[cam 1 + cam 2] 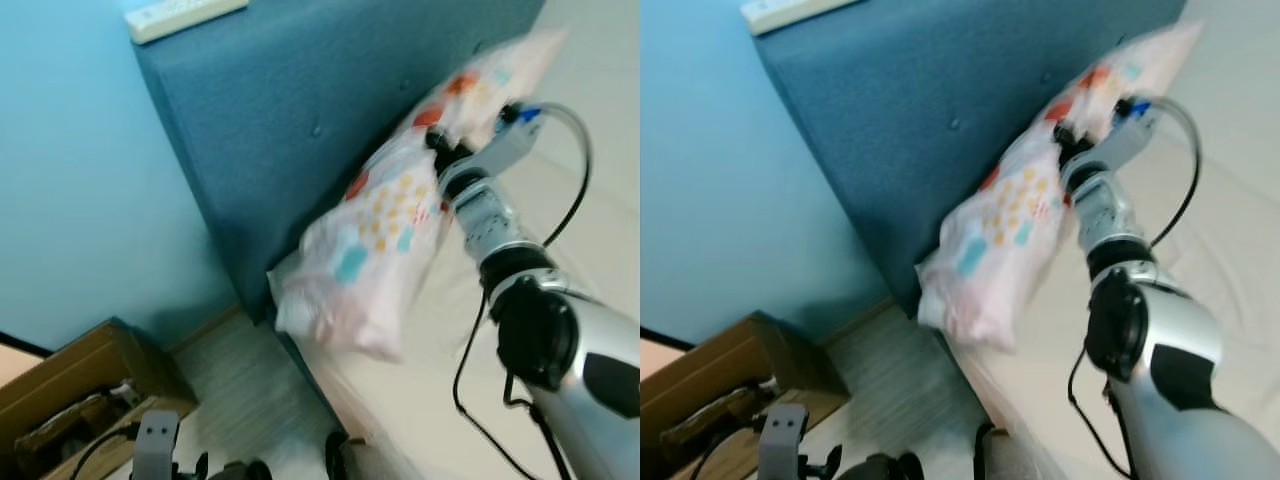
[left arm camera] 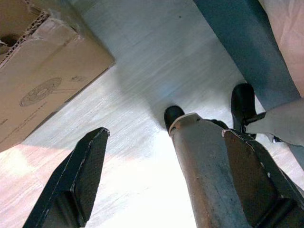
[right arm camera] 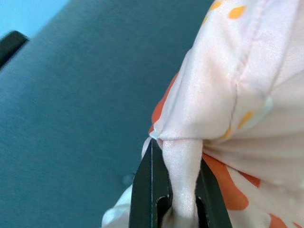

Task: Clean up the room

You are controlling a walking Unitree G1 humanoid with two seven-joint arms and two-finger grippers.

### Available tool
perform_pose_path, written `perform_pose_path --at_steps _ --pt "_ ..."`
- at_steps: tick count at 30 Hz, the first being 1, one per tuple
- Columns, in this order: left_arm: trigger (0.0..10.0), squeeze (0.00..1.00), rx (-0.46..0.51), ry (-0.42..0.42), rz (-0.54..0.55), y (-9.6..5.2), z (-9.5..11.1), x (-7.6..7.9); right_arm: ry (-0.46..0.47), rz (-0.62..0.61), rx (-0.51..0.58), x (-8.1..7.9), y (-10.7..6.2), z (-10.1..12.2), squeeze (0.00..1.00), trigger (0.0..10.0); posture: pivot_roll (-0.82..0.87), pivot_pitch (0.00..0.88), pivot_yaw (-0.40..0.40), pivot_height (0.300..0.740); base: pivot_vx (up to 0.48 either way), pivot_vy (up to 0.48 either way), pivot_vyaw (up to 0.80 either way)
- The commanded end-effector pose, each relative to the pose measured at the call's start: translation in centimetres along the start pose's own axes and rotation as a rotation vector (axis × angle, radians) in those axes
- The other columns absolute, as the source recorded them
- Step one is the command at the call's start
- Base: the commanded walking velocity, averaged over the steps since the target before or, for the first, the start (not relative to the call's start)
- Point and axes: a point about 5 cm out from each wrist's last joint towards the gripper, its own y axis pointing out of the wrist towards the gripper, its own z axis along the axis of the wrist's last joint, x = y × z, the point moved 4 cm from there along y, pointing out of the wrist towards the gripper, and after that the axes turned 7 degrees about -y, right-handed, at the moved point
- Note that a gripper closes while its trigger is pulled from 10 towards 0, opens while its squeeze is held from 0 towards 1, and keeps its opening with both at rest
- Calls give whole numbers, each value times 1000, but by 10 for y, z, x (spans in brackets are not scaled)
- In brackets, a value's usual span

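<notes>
The right wrist view gives the close detail: the right gripper (image 3: 178, 190) pinches a fold of the pillow (image 1: 385, 235) between its closed fingers. In the head views the pillow leans against the blue headboard (image 1: 300, 110) above the bed (image 1: 450, 340). The left gripper (image 2: 161, 180) hangs spread open over the floor (image 2: 142, 71), near a cardboard box (image 2: 38, 71).

A silver right arm (image 1: 590, 370) with black joints, a looping black cable (image 1: 575, 190), and black fingers (image 2: 78, 178).
</notes>
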Motion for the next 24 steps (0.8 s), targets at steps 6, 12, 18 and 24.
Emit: perform_pose_path --at_steps 6,12,18,24 --pt "10000 0 -9 32 -31 -12 -13 2 39 -51 56 35 -19 -7 0 0 217 419 -5 720 0 0 0" --pt "10000 0 -9 40 -54 -21 -20 7 15 -298 -196 104 -86 -94 0 0 232 448 11 720 0 0 0" --pt "10000 0 -45 62 -59 -41 -37 -2 -104 -498 -506 157 -188 -169 0 0 259 479 39 720 0 0 0" --pt "10000 0 -57 69 -52 -50 -41 -9 -157 -578 -572 174 -217 -176 0 0 269 492 49 720 0 0 0"
